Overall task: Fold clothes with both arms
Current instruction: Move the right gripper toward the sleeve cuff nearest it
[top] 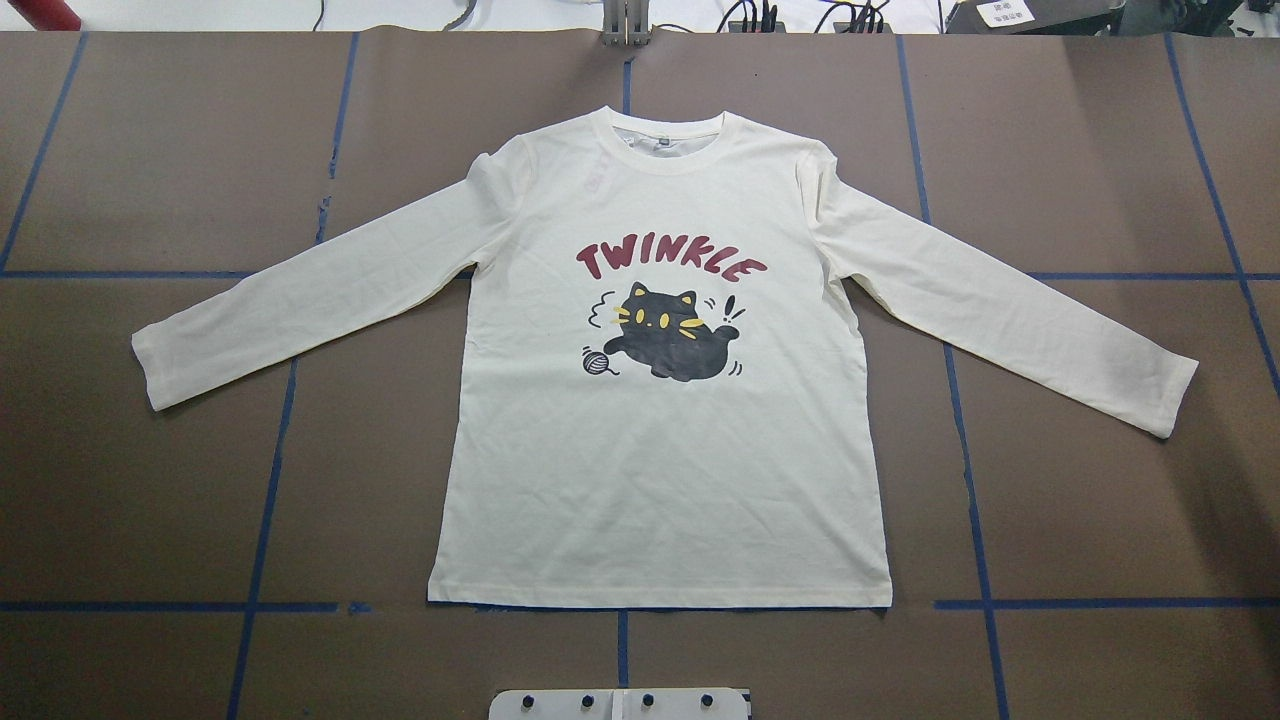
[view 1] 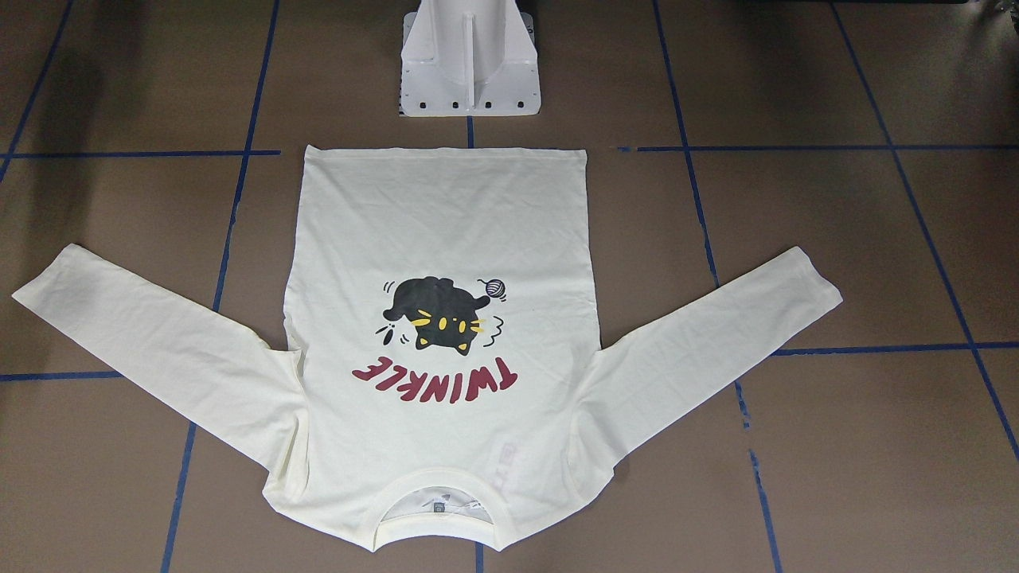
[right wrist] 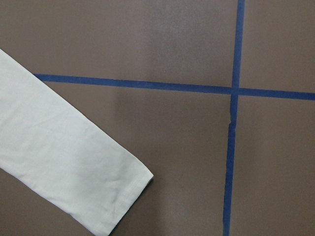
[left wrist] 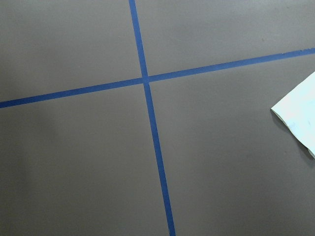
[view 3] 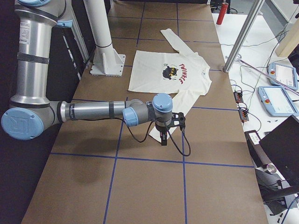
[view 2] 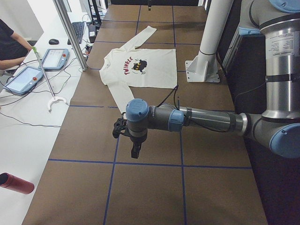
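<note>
Left arm (view 2: pixel 201 119) stretched level over the table (top: pixel 150 500), left gripper (view 2: pixel 135 152) pointing straight down above bare tabletop. Right arm (view 3: pixel 93 111) same pose, right gripper (view 3: pixel 164 137) pointing down. Fingers too small on both, can't tell spread or closed. Shirt (top: pixel 660 470) flat mid-table, print up, sleeves out. Arms show only in side views. Left wrist view catches one cuff (left wrist: pixel 298 115), right wrist view the other cuff (right wrist: pixel 74 172).

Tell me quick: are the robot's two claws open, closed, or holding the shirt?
Left gripper: cannot tell if open or closed; it holds no part of the shirt.
Right gripper: cannot tell either; no cloth in it.
</note>
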Controlling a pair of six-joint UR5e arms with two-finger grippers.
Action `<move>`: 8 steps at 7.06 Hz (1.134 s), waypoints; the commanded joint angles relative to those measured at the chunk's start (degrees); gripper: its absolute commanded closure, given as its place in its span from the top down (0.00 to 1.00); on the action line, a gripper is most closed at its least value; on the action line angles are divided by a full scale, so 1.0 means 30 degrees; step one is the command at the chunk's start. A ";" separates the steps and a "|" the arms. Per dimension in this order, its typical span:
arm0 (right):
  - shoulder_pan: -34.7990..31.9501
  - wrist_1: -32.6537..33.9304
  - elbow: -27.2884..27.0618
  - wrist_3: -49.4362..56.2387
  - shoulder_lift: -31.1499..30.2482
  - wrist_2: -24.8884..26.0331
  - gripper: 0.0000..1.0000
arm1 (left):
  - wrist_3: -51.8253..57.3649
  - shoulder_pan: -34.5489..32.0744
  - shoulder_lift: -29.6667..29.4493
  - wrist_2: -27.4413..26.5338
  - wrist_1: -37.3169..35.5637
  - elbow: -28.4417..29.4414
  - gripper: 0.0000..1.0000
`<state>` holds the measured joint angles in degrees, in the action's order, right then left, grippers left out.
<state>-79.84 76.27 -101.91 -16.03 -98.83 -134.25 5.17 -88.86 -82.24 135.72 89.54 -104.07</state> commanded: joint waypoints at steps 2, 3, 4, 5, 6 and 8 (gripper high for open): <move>0.0449 -0.0314 0.0539 -0.2010 -0.0164 -0.0450 1.00 | -0.0054 0.0030 -0.0038 0.1944 0.0065 0.0208 1.00; 0.2074 -0.0315 0.0717 -0.2011 0.0532 -0.0773 1.00 | 0.0032 0.0059 -0.0154 0.2277 0.0123 0.0265 1.00; 0.2612 -0.0315 0.1618 -0.2069 0.1351 -0.0805 1.00 | -0.0025 0.0059 -0.0300 0.2193 0.0674 0.0527 1.00; 0.2850 -0.0315 0.2642 -0.2040 0.2259 -0.0805 1.00 | -0.0025 0.0030 -0.0331 0.2221 0.1724 0.1544 1.00; 0.3664 -0.0315 0.3581 -0.2098 0.3254 -0.0776 1.00 | 0.0004 0.0030 -0.0244 0.2309 0.2315 0.1700 1.00; 0.3994 -0.0315 0.4876 -0.2479 0.3994 -0.0746 0.99 | 0.0033 0.0030 -0.0214 0.2338 0.2350 0.1556 1.00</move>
<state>-68.62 75.32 -89.59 -23.02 -88.41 -136.53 5.19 -88.77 -82.94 142.62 96.13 -99.31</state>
